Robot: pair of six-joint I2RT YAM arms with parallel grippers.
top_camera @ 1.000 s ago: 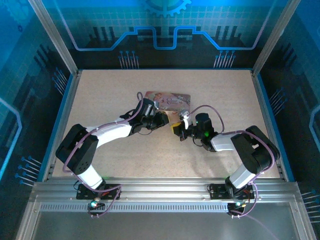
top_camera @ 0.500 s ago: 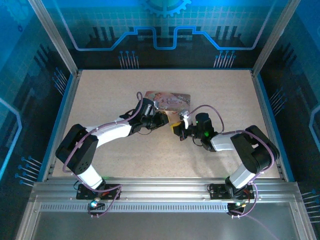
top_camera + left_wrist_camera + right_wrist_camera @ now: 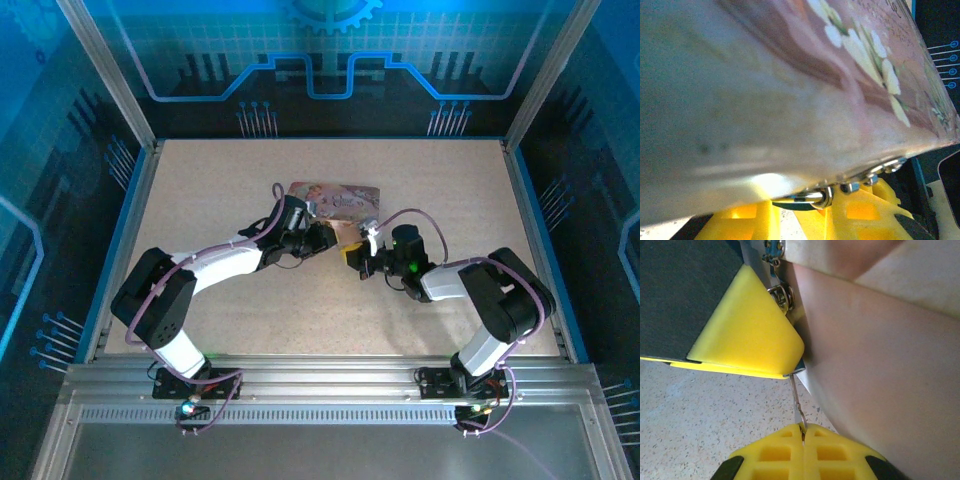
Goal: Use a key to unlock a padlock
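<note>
Nothing visibly shifts. At the pink tin's (image 3: 335, 197) near edge, the left gripper (image 3: 807, 209) narrowly clamps the padlock (image 3: 814, 199). The right gripper (image 3: 802, 432) pinches the key (image 3: 796, 395), so insertion seems stalled.

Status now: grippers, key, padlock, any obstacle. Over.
Left gripper pinches the padlock by the pink tin. Right gripper shut on the key, tip at left finger's edge. Tin crowds both.

Fixed overhead camera takes in the whole bench (image 3: 200, 180) from high behind; both wrist cameras sit very close, sharing the pink tin (image 3: 340, 195)
</note>
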